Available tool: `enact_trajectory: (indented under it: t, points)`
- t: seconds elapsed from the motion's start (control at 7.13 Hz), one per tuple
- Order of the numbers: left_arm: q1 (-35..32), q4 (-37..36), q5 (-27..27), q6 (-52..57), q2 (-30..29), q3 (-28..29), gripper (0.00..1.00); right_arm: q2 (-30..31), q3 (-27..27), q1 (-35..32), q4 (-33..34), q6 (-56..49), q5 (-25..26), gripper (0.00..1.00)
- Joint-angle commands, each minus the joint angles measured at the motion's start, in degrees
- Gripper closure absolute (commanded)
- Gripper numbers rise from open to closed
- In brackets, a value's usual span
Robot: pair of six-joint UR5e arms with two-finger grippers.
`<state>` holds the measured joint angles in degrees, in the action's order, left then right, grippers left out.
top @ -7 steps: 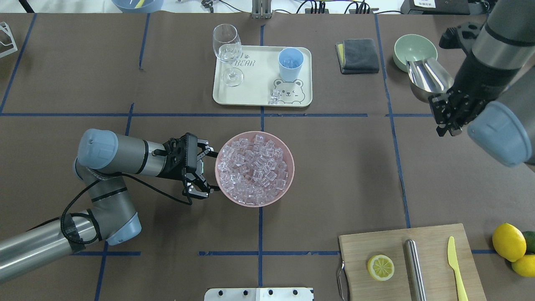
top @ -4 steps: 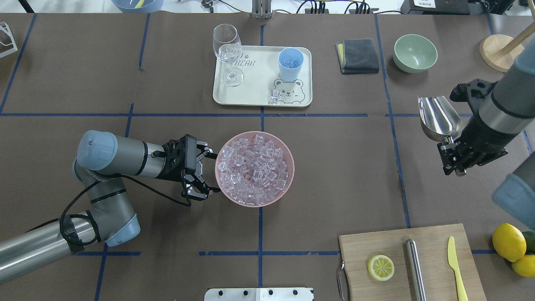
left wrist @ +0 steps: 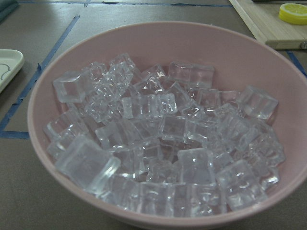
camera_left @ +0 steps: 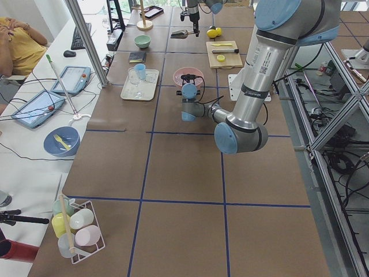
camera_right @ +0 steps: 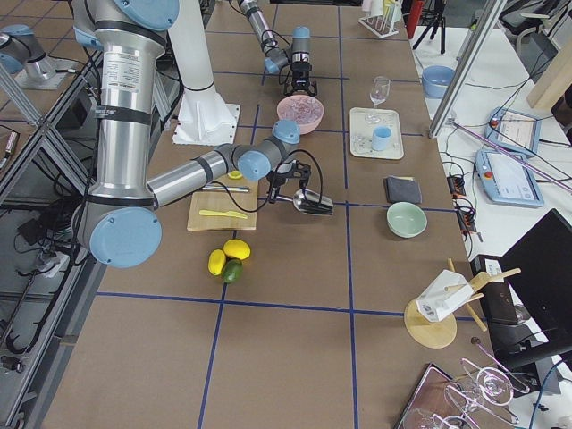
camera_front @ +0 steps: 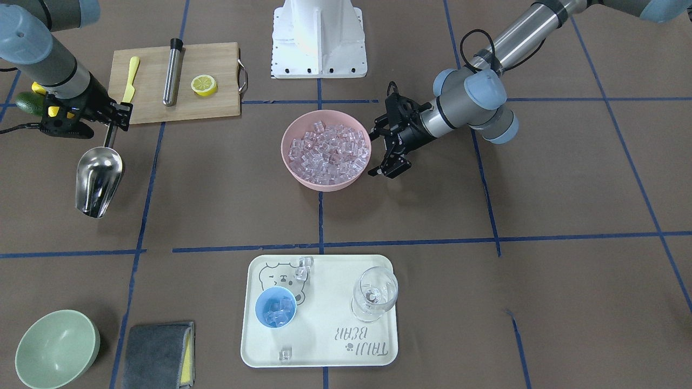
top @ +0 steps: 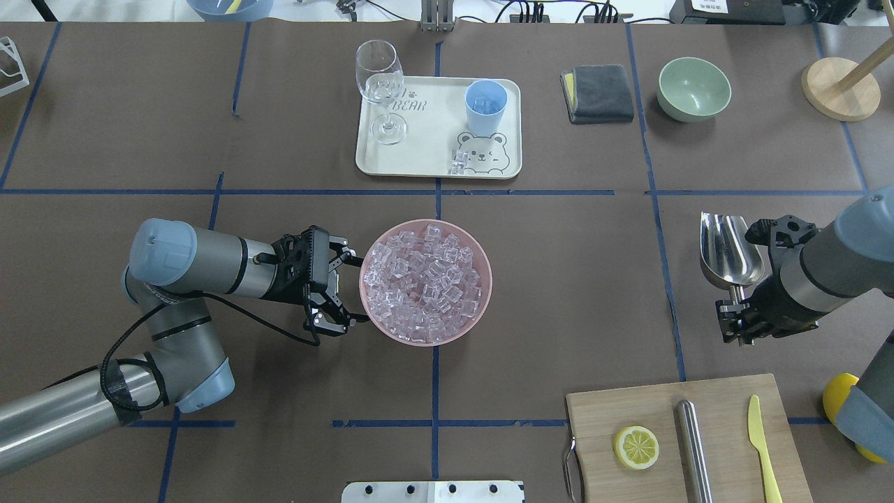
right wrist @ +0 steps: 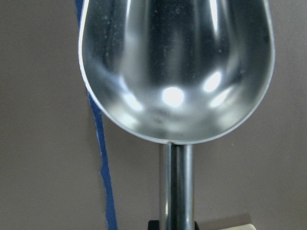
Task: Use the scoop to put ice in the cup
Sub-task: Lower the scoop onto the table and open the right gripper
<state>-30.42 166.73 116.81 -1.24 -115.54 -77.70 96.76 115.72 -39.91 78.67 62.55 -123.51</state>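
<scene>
The cup (camera_front: 275, 308) sits on the tray (camera_front: 324, 346), well apart from the pink bowl (top: 489, 279), with a few cubes inside. Most ice (top: 426, 283) is in the bowl. The scoop (top: 730, 249) is empty, far to the bowl's side, pinched by the fingers of the right gripper (top: 733, 302). The left gripper (top: 353, 290) has spread fingers just beside the bowl. The scooping looks done.

At the desk's middle sat the large bowl (top: 412, 339), heaped with ice (top: 424, 279), the left claw (top: 349, 292) just beside its left rim. Beyond it, farther from the robot, lay the tray (top: 419, 140). The cup (top: 485, 105) stood on the tray's right part, the wine glass (top: 380, 84) on its left, and loose cubes (top: 458, 162) near the cup. Further right lay the cloth (top: 599, 93), then the smaller bowl (top: 693, 87). The right claw (top: 735, 307) held the scoop (top: 730, 248) between that bowl and the cutting board (top: 628, 405), which carried a lemon half (top: 635, 447), tube (top: 693, 447) and knife (top: 761, 447).
</scene>
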Motion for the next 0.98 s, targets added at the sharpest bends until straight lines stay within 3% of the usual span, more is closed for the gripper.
enact_trajectory:
  t: [0.0, 0.28, 0.42, 0.56, 0.7, 0.84]
  points:
    - [0.0, 0.0, 0.0, 0.0, 0.0, 0.0, 0.00, 0.2, -1.6, 3.5, -1.2, 1.1, 2.5, 1.00]
    - [0.1, 0.0, 0.0, -0.1, 0.0, 0.0, 0.00, -0.1, -1.8, 3.8, -1.1, 1.1, 2.5, 1.00]
    - [0.1, 0.0, -0.1, 0.0, 0.0, 0.0, 0.00, -0.3, -2.2, 3.8, -1.2, 1.1, 2.7, 0.36]
    - [0.1, -0.1, -0.1, 0.0, 0.0, 0.0, 0.00, -0.4, -2.3, 3.8, -1.2, 1.1, 3.3, 0.31]
    - [0.1, -0.1, -0.1, -0.1, 0.0, 0.0, 0.00, -0.6, -2.3, 3.8, -1.1, 1.0, 4.0, 0.00]
    - [0.1, 0.0, 0.0, -0.1, 0.0, 0.0, 0.00, -1.6, -2.4, 3.8, -1.1, 0.6, 4.2, 0.00]
